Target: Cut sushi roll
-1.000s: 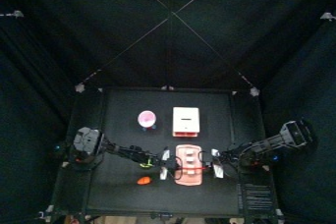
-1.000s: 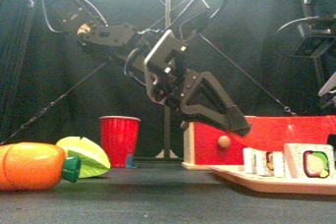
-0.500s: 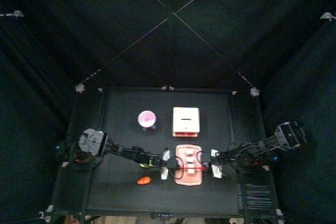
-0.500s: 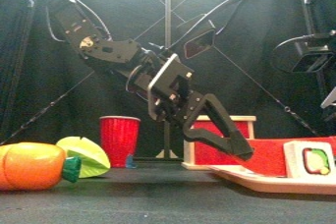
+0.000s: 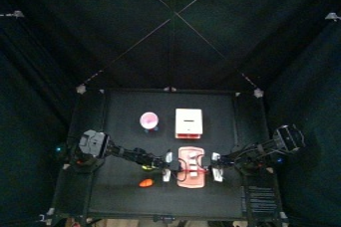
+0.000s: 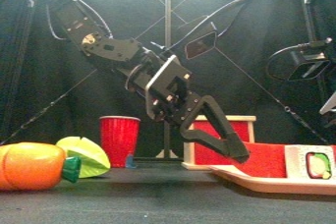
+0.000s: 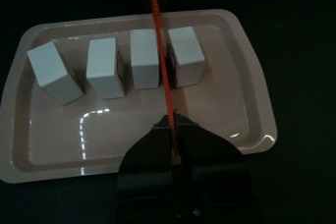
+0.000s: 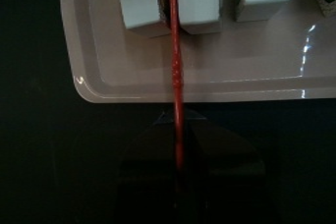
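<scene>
The sushi roll [image 5: 193,164] lies on a pink tray [image 7: 243,41] at the table's front middle. In the wrist views it shows as several white blocks [image 7: 141,56] in a row. A thin red blade [image 7: 159,51] runs across the tray between two blocks [image 8: 172,31]. My left gripper [image 7: 165,125] is shut on the blade at the tray's left side [image 5: 168,161]. Opposite it, my right gripper [image 8: 175,125] is shut on the same red blade at the right side [image 5: 220,159]. In the front view the left arm [image 6: 197,120] hangs low over the tray [image 6: 269,179], where one piece [image 6: 312,161] shows.
A red cup and a white box [image 5: 188,119] sit behind the tray. A small orange piece [image 5: 143,183] lies front left. In the front view it [image 6: 33,165] stands beside a green wedge [image 6: 83,154] and the red cup [image 6: 118,140].
The left arm has come down toward the tray. In the front view red now covers most sushi pieces that showed before. The right arm has come down slightly.
</scene>
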Robot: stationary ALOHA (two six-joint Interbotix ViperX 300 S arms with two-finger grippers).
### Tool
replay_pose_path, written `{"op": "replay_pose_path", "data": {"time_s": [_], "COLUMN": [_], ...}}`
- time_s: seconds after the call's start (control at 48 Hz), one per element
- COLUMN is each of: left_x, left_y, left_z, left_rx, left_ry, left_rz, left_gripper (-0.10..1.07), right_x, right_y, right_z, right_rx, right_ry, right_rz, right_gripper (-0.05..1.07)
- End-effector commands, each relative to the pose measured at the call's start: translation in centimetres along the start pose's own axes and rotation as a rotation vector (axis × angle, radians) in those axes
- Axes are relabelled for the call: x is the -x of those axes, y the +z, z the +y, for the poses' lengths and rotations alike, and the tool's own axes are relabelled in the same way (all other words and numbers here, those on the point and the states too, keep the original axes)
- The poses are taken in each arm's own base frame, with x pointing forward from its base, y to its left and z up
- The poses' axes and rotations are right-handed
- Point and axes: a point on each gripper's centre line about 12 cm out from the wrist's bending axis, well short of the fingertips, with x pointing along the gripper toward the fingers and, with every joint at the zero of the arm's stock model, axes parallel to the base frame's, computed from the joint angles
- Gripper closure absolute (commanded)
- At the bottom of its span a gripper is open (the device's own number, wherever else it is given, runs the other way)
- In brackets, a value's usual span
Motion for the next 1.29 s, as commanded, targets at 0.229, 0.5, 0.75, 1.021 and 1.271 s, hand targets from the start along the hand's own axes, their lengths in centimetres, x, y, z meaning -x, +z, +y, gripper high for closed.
{"op": "replay_pose_path", "data": {"time_s": [0.229, 0.5, 0.75, 1.021, 1.271], "left_x": [1.0, 1.2, 1.8, 3.2, 3.0], "left_y": [2.1, 2.5, 4.5, 6.5, 6.3], "left_z": [-1.8, -2.1, -2.1, -1.6, -1.6], "left_rx": [-0.035, -0.042, -0.047, -0.052, -0.052], "left_ry": [-0.037, -0.044, -0.044, -0.037, -0.036], "left_rz": [-0.030, -0.034, -0.086, -0.142, -0.143], "left_gripper": [0.68, 0.68, 0.68, 0.68, 0.68], "right_x": [0.4, 0.5, 1.6, 4.5, 4.4], "right_y": [0.8, 1.0, 1.9, 3.6, 3.3], "right_z": [2.3, 2.7, 2.9, 3.0, 2.4], "right_rx": [0.039, 0.047, 0.076, 0.112, 0.092], "right_ry": [0.060, 0.071, 0.088, 0.116, 0.103], "right_rz": [-0.014, -0.010, -0.057, -0.201, -0.214], "right_gripper": [0.63, 0.63, 0.63, 0.63, 0.63]}}
